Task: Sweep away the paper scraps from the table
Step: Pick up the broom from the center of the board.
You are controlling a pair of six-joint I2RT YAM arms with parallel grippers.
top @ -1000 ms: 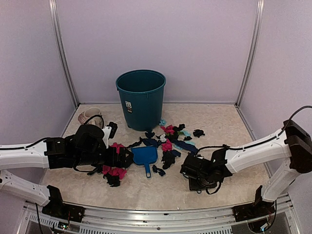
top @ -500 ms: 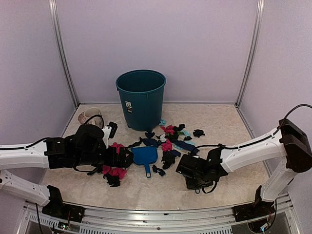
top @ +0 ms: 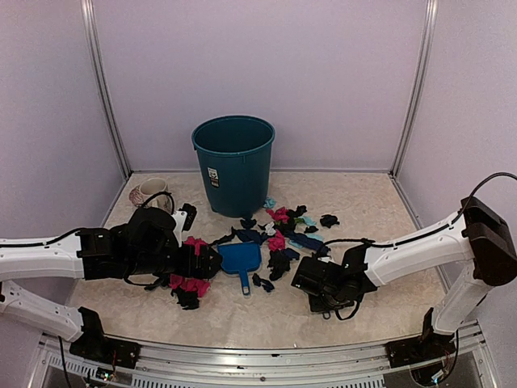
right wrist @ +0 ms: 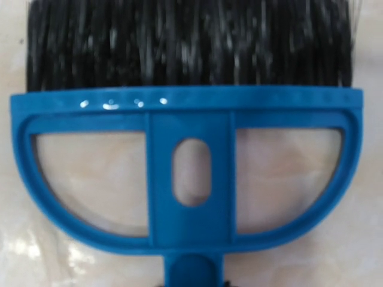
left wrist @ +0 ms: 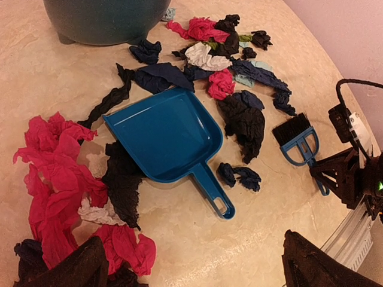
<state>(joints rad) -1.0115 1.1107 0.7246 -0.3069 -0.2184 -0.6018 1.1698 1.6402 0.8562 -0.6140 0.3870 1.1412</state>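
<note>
Right gripper (top: 300, 281) has slid left up to the brush (left wrist: 293, 128) handle, grip unclear; left gripper (left wrist: 191, 269) stays wide open.

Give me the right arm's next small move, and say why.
Probably clamp the right claw firmly on the brush handle before lifting. The brush lies flat on the table, bristles toward the paper scraps, its handle running into that claw; whether the grip is firm cannot be told. The dustpan lies empty beside the scraps.
</note>
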